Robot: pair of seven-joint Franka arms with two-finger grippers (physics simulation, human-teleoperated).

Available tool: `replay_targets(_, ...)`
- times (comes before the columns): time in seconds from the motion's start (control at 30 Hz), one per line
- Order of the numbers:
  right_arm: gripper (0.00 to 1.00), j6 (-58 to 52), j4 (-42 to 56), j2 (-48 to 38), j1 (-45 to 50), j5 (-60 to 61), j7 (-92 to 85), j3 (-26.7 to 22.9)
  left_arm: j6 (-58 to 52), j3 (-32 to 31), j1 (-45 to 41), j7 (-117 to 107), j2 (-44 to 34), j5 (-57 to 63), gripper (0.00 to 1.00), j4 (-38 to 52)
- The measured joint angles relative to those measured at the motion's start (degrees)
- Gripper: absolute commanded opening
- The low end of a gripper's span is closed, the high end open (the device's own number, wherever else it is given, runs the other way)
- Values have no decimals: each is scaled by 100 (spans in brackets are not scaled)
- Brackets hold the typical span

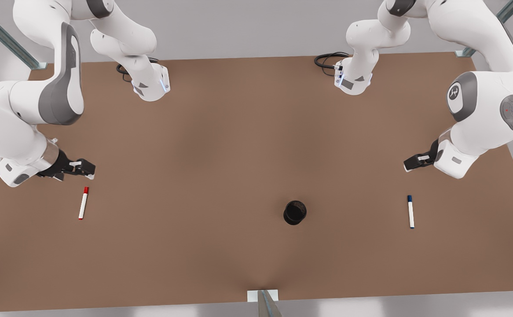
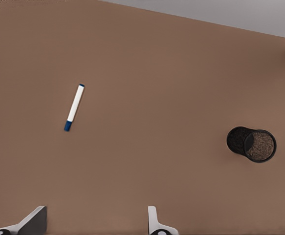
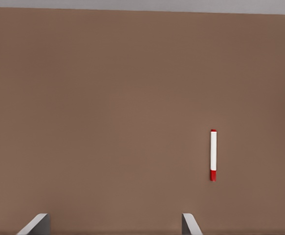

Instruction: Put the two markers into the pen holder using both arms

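I have the brown table (image 1: 221,145) spread across the whole scene, with everything for the job lying on its near half in the front view.

Both arms reach in from the far edge. The arm on the front view's right carries my left hand (image 1: 410,166), going by the blue marker and the cup in its wrist view. The arm on the front view's left carries my right hand (image 1: 90,169), whose wrist view has the red marker.

My left hand (image 2: 96,223) hangs above the table with its fingers (image 2: 34,221) spread wide, holding nothing and touching nothing. My right hand (image 3: 115,226) is the same: fingers (image 3: 188,224) wide apart, empty, clear of the table surface.

The pen holder (image 1: 294,212) stands upright on the table, a little toward the front view's right of centre, well apart from both hands. In the left wrist view I see into the pen holder (image 2: 252,144) past its round rim.

The blue marker (image 1: 410,211) lies flat near the front view's right, just in front of my left hand, well apart from the cup. In the left wrist view the blue marker (image 2: 74,107) lies slightly slanted.

The red marker (image 1: 83,203) lies flat near the front view's left, close below my right hand, its red cap pointing toward the hand. The red marker (image 3: 213,154) touches nothing but the table.
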Motion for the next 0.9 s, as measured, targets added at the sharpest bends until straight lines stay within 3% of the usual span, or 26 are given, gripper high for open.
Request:
replay_targets(0.17, 100, 36, -1, 132, -10, -6, -18, 0, 202, 22, 92, 306, 425, -2, 100, 1)
replay_targets(0.47, 100, 970, -29, 1647, -923, -105, -193, 7, 1786, 36, 727, 1096, 1999, -45, 100, -102)
replay_targets(0.9, 100, 2316, -63, 2945, -1346, -96, -653, 35, 3092, 54, 1122, 2091, 3067, 277, 100, -164)
